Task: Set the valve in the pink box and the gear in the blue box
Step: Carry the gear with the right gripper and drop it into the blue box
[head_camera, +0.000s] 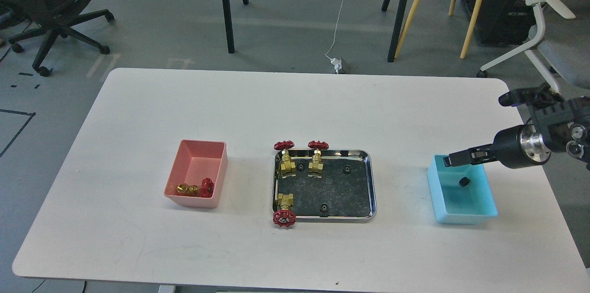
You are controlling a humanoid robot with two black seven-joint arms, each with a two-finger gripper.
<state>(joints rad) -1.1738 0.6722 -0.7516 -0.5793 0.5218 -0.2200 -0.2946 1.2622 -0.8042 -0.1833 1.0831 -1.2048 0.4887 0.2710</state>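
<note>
My right gripper (449, 161) hangs over the far edge of the blue box (465, 218), its fingers wide open and empty. A black gear (464, 182) sits inside the blue box just below the fingertips, apart from them. The pink box (182, 201) at the left holds one valve (198, 188) lying on its side. Three more valves (285, 155) (317, 155) (283, 211) are at the left side of the steel tray (359, 152), the front one overhanging its rim. Three gears (301, 166) (346, 170) (325, 208) lie in the tray. My left gripper is out of view.
The white table (138, 113) bears the three containers in a row. Beyond its far edge stand an office chair (50, 2), stand legs (228, 7) and a white chair (548, 12). A cable (339, 16) runs across the floor.
</note>
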